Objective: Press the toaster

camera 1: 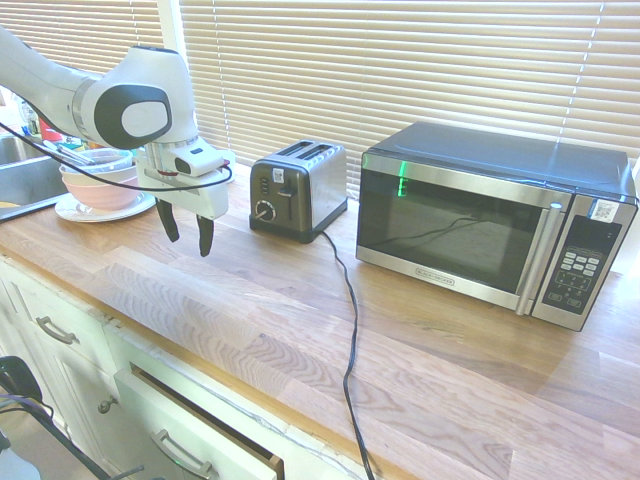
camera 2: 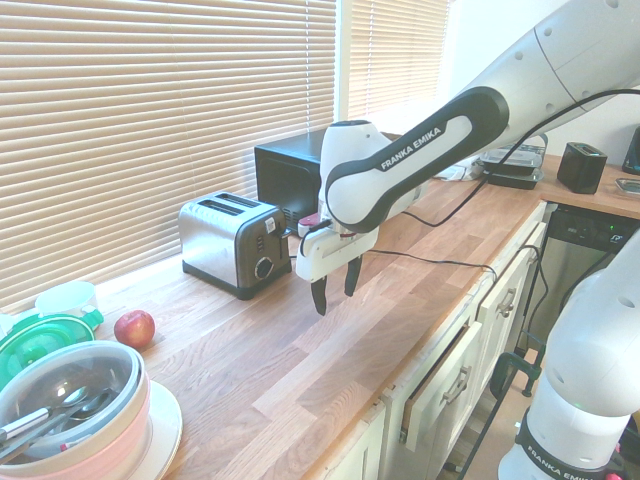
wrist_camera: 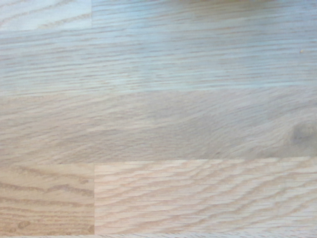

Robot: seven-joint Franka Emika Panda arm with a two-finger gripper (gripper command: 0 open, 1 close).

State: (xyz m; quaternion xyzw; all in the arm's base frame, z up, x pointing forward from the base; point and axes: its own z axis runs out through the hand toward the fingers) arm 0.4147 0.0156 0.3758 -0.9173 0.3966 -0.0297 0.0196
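The toaster (camera 1: pixel 298 188) (camera 2: pixel 232 243) is a small two-slot steel box with a black front panel, a round knob and a lever, standing on the wooden counter (camera 1: pixel 300 320) near the blinds. Its black cord (camera 1: pixel 350 340) runs toward the counter's front edge. My gripper (camera 1: pixel 186 231) (camera 2: pixel 335 289) hangs open above the counter, fingers pointing down, a short way in front of the toaster's panel and apart from it. Nothing is between the fingers. The wrist view shows only bare wood grain (wrist_camera: pixel 158 119).
A steel-and-black microwave (camera 1: pixel 495 225) stands beyond the toaster. Stacked bowls on a plate (camera 1: pixel 100 185) (camera 2: pixel 75 410), a red apple (camera 2: pixel 134 328) and a green lid (camera 2: pixel 40 335) sit at the counter's other end by the sink (camera 1: pixel 25 180). A drawer (camera 1: pixel 195 435) below stands ajar.
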